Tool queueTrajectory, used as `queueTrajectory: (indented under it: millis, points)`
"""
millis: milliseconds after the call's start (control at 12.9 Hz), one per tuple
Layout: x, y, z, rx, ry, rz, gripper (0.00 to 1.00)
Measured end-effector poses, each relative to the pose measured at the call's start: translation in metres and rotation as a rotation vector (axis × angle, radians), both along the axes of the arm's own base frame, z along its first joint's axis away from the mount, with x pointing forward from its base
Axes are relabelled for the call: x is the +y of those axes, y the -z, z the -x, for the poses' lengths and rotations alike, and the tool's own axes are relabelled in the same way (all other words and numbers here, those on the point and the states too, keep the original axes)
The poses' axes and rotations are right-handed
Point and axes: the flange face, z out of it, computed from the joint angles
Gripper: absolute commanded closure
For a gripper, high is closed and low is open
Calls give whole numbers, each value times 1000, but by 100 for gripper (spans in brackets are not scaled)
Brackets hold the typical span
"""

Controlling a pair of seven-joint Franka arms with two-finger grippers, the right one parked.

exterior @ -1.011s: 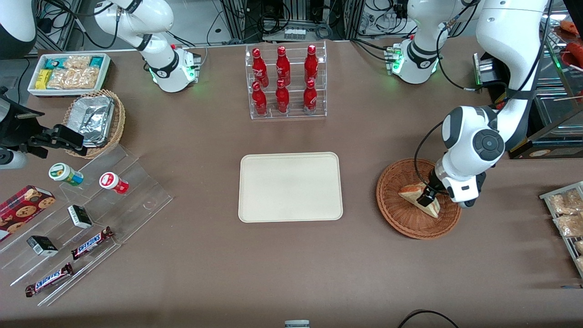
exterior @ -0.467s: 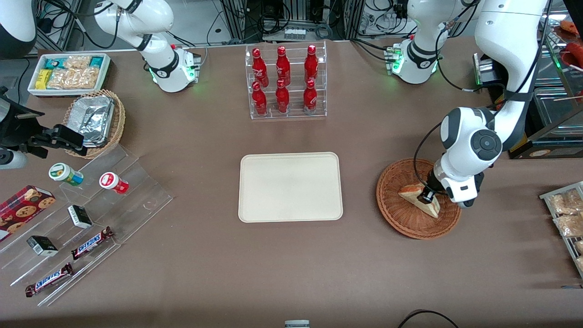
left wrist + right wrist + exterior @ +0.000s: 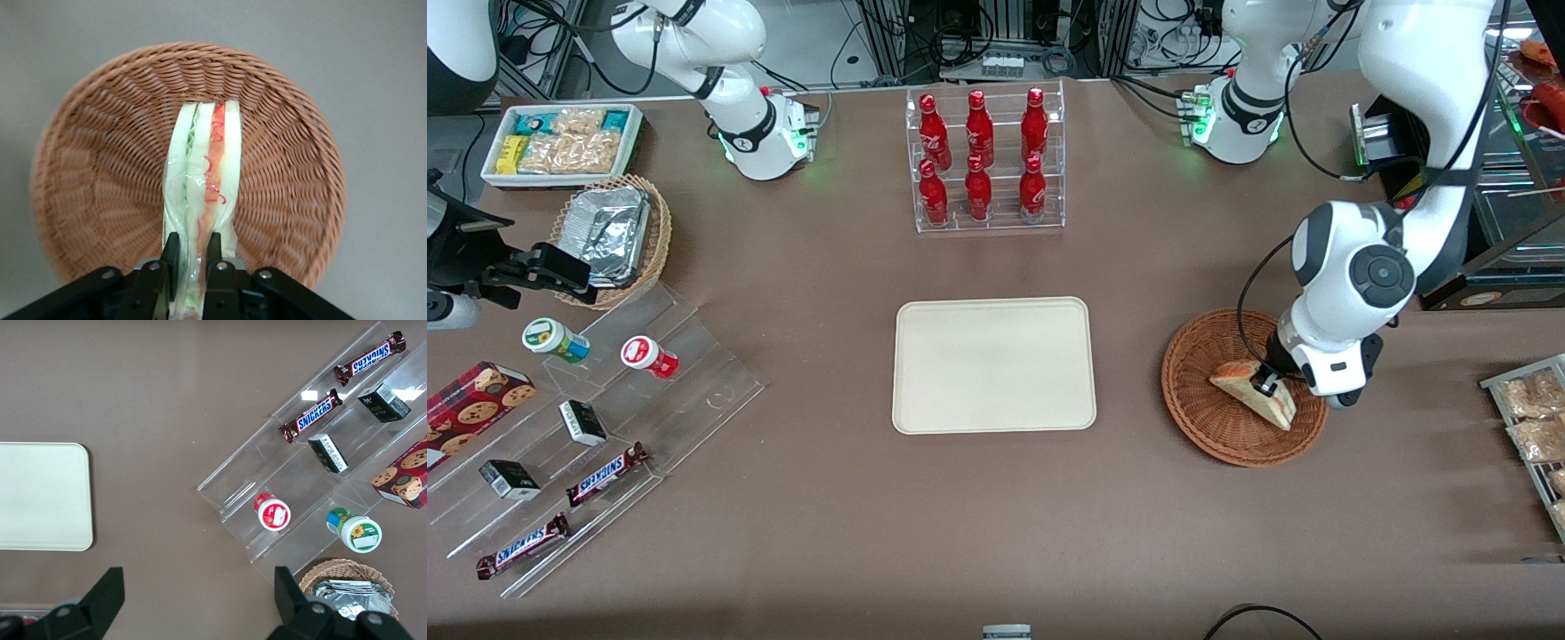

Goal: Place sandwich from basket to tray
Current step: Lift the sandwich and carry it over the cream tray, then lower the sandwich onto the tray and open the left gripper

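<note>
Two fingers (image 3: 171, 257) of gripper (image 3: 1264, 383) pinched sandwich (image 3: 1254, 391) edgewise in basket (image 3: 1192, 391); presumably for lifting toward tray (image 3: 993, 364)

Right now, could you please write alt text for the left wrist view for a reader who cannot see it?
The hand is shut on one end of a wrapped sandwich, filling edge facing the camera, over a round reddish-brown wicker basket on a plain grey-brown table.

Robot lab w/ mock shop: snack racks (image 3: 596, 418), cabling (image 3: 996, 36).
</note>
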Motion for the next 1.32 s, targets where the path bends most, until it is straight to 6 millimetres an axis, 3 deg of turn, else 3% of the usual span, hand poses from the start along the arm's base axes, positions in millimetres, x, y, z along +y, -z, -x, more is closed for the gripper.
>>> queueTrajectory:
  millis: [78, 233, 311, 389, 622, 933, 1089, 1322]
  points:
    - [-19, -36, -2, 16, 29, -9, 100]
    - [-76, -106, -6, 15, 111, -12, 100]
    - [-109, -122, -5, 13, 161, -10, 100]
    - [-145, -122, -1, 17, 216, -7, 100]
    - [-246, -66, 16, 45, 387, -34, 100]
    - [-344, -16, 29, -48, 572, -4, 100]
    - [-378, 6, 39, -80, 650, -25, 100]
    - [-401, 35, 45, -100, 764, -15, 100]
